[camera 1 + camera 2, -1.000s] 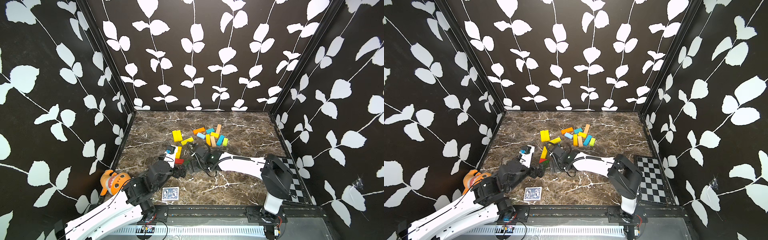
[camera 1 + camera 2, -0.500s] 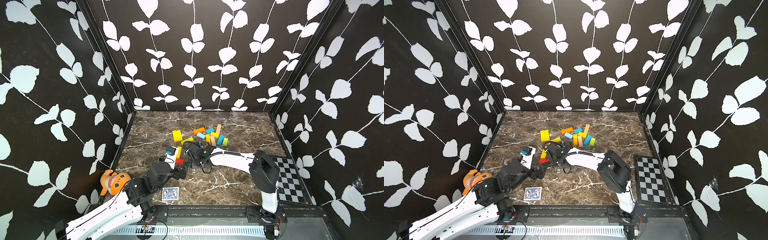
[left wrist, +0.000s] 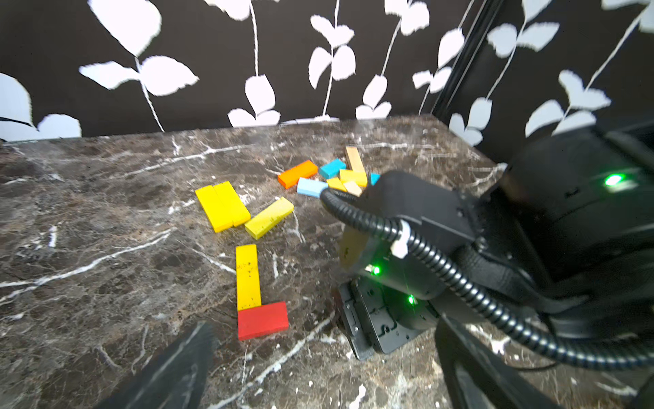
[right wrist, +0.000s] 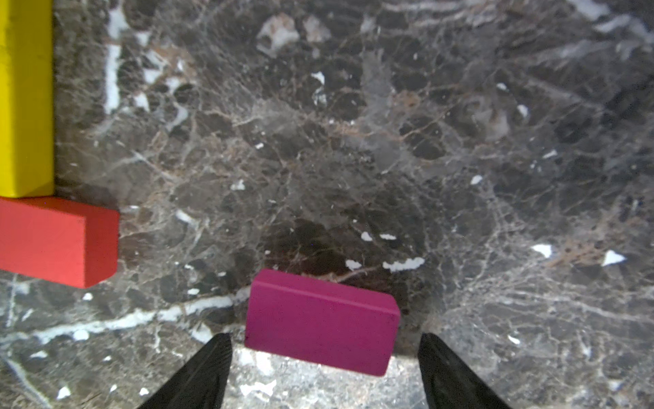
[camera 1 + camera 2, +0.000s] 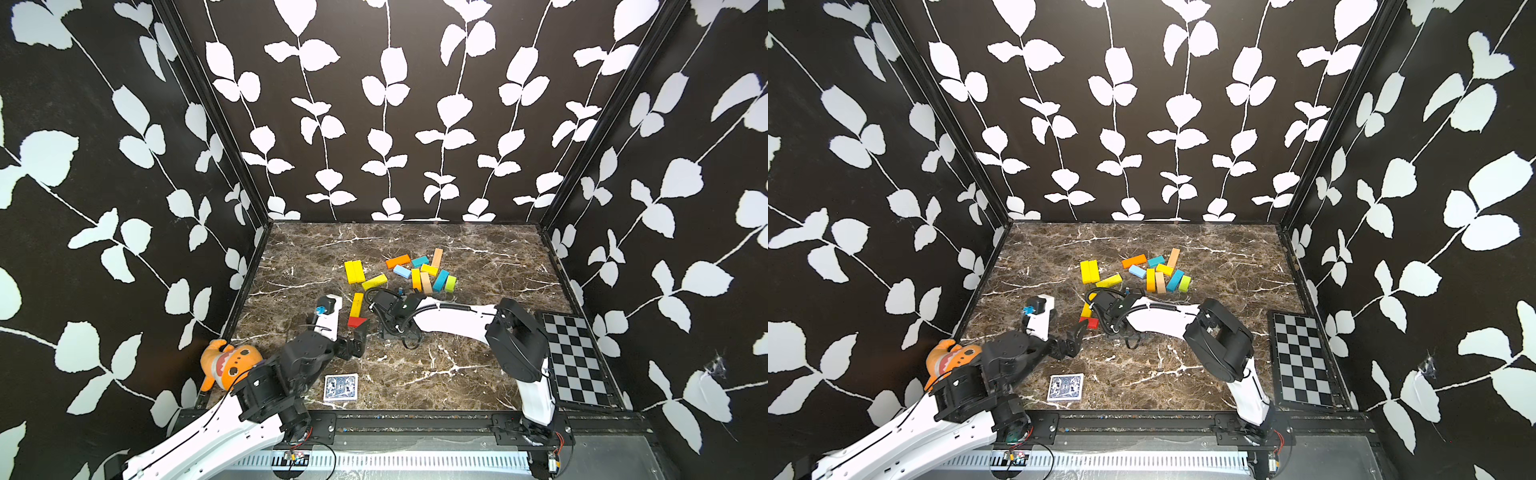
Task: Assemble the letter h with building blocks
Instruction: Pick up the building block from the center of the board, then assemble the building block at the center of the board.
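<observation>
The marble table (image 5: pixel 478 374) carries everything. The right arm (image 5: pixel 449 318) reaches in low over it. Its right gripper (image 4: pixel 323 336) has its jaws apart on either side of a pink block (image 4: pixel 320 322), with a sliver of gap showing at each finger, so nothing is clamped. The left arm (image 5: pixel 208 440) waits with its left gripper (image 3: pixel 323 324) spread wide and empty, hovering near the red block (image 3: pixel 262 319) on the front-edge side.

That red block is the anchor of the letter h. A yellow bar (image 3: pixel 247 276) touches its far edge and runs away toward the back wall, while the red lies crosswise and juts out toward the right arm, making an L. The pink block lies flat near the red, on the side it juts toward, with bare marble between them and slightly askew to it.

The loose pile (image 5: pixel 415 277) of spare blocks sits well beyond the red block, toward the back wall. A playing card (image 5: pixel 340 387) lies well apart from it, toward the front.

By my reading, two pieces are laid and a third is about to be gripped. It still needs squaring against the red, and the remaining strokes must come from the pile, so the letter is under halfway.
</observation>
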`<state>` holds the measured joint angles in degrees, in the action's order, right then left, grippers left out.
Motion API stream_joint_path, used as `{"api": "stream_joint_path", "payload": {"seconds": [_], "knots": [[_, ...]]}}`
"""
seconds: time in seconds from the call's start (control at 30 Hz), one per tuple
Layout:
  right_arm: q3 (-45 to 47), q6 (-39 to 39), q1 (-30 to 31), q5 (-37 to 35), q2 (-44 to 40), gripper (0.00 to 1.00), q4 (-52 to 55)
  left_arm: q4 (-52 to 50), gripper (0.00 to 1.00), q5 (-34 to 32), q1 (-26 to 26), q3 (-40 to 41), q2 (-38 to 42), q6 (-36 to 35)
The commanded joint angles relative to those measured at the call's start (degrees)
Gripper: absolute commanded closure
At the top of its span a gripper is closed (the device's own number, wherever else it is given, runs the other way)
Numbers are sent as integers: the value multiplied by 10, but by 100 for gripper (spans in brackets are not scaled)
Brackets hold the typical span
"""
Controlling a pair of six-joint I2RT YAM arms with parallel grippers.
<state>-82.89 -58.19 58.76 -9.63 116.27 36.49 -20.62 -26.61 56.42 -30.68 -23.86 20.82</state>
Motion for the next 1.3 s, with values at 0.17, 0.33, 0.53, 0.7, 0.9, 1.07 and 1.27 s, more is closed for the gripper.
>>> {"api": "stream_joint_path", "payload": {"seconds": [0.17,0.33,0.53,0.7,0.9,1.07,1.27], "knots": [[-20,-15,-3,-8,27,23,1,-3,1,-26,-3,13,27,5],[-29,-11,-4,-4,37,27,-5,-4,1,-23,-3,12,17,5],[-36,-1,-5,-10,44,38,2,-5,1,-22,-4,12,12,5],[-57,3,-6,-18,52,44,8,-5,1,-22,-4,12,11,5],[-97,0,-5,-18,66,45,1,-7,1,-25,-3,12,14,5],[-130,2,-3,-12,84,45,4,-9,1,-27,-3,14,14,5],[-141,4,-2,-10,93,45,8,-9,1,-29,-4,14,14,5]]}}
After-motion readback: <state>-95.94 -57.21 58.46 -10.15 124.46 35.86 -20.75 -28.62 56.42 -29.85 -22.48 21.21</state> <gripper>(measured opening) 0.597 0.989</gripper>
